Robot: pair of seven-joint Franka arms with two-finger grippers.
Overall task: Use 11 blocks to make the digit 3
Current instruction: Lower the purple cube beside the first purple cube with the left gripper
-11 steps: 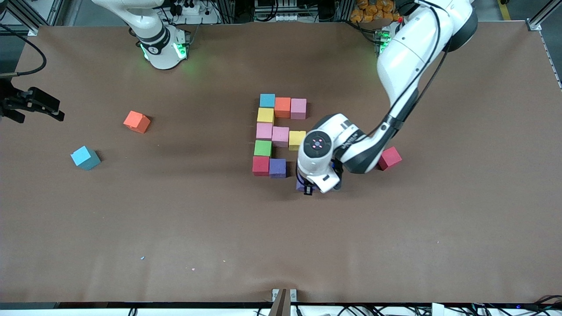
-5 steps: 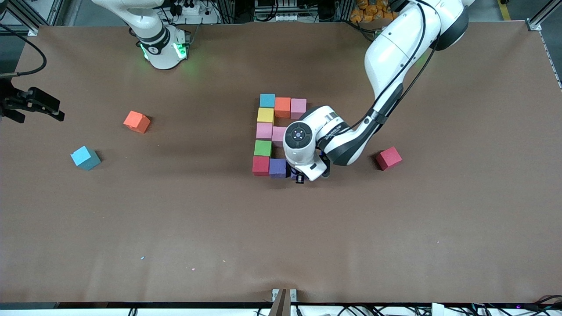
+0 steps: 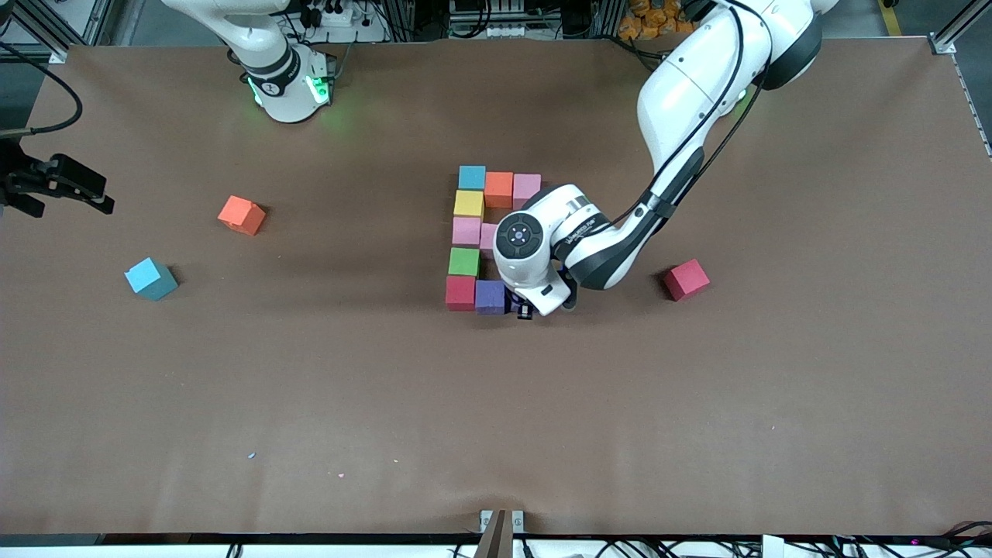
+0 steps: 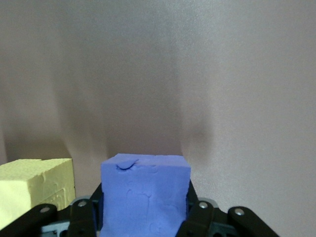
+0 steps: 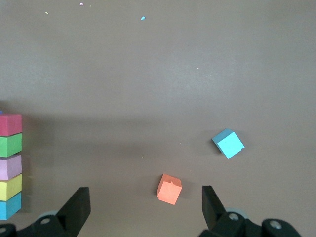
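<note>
Left gripper (image 3: 525, 308): clamping a purple block (image 4: 144, 192) between its fingers (image 4: 81, 217), low over the table (image 3: 697, 403).
Key relation: the empty slot is lying at 3 o'clock (front view) from the purple cube (image 3: 490, 296) ending the numeral's lowest row; the carried block is sitting right at that slot, apparently just beside that cube.
Digit 3 (image 3: 488, 236): lying mid-table, ten cubes down judging by what shows (the wrist is hiding the middle bar's end).
Nearer arm: the left one; it is already reaching over the spot.
Right gripper (image 5: 143, 210): waiting with fingers spread wide, up above its own end of the table.
Spare blocks: red (image 3: 687, 279) at 3 o'clock from the numeral; orange (image 3: 242, 215) and blue (image 3: 151, 278) at 9 o'clock.
Change: a second ago the left gripper was hovering toward 4 o'clock of the slot; it is now closing in on the row's end.
</note>
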